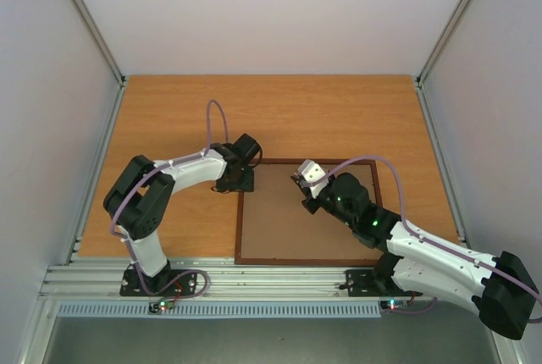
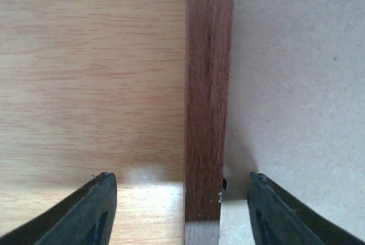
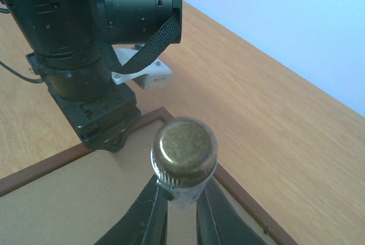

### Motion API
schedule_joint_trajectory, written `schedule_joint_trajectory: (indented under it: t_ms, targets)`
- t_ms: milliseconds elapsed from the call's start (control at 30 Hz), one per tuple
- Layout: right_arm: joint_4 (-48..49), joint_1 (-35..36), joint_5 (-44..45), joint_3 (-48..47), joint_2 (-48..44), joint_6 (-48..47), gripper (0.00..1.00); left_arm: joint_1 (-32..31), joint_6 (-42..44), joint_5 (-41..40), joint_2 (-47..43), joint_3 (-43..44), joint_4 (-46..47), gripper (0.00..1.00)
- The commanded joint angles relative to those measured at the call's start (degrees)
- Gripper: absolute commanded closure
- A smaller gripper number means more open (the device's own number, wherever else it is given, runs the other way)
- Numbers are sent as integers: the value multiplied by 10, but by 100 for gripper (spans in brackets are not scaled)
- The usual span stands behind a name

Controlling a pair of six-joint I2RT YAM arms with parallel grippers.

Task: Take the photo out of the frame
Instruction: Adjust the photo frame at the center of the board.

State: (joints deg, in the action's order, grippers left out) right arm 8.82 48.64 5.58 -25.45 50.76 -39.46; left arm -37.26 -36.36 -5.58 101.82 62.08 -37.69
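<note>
At the left of the overhead view we see the left arm reaching in over the wooden worktop (image 1: 254, 118), a lilac cable (image 1: 218, 118) looping above it. Its left gripper (image 1: 235, 183) sits at the upper left corner of the frame (image 1: 240, 237). From its wrist camera, the left gripper (image 2: 181, 176) stands open. One finger (image 2: 97, 199) is over bare worktop (image 2: 85, 74) at the lower left. The other is over the brown backing board (image 2: 296, 85) at the lower right. The frame's (image 2: 208, 85) dark reddish rail runs up the middle between them, with a gap on each side.

The frame lies back up in the lower middle of the overhead view. Its backing board (image 1: 288, 228) fills it, so the photo does not show in any view.

Further right, the right gripper (image 1: 302, 184) hangs over the upper part of the backing board, near the top rail. In its wrist view, the right gripper (image 3: 182, 194) is clamped on a brass-coloured knob (image 3: 184, 151) with a knurled rim. The knob blocks part of the frame's (image 3: 34, 171) corner. The black body of the left arm (image 3: 85, 57) fills the upper left, standing just beyond that corner. Along the bottom of the overhead view runs the aluminium rail (image 1: 254, 284) that carries both arm bases.
</note>
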Motion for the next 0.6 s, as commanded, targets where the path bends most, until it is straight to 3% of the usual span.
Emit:
schedule_joint_trajectory:
  t_ms: [0,167,300,400,567]
  targets:
    - [21,0,2,2,1,9,99,16,11,-6,13,-4,-1,42]
    - [21,0,-3,-1,12,9,99,24,11,7,6,-12,8,59]
    - [20,0,-6,-2,13,8,99,25,10,14,0,-18,11,64]
    - [19,-1,-6,-2,14,9,99,27,9,19,-11,-15,9,63]
    - [18,0,-7,-3,12,8,99,43,14,24,-22,-2,7,41]
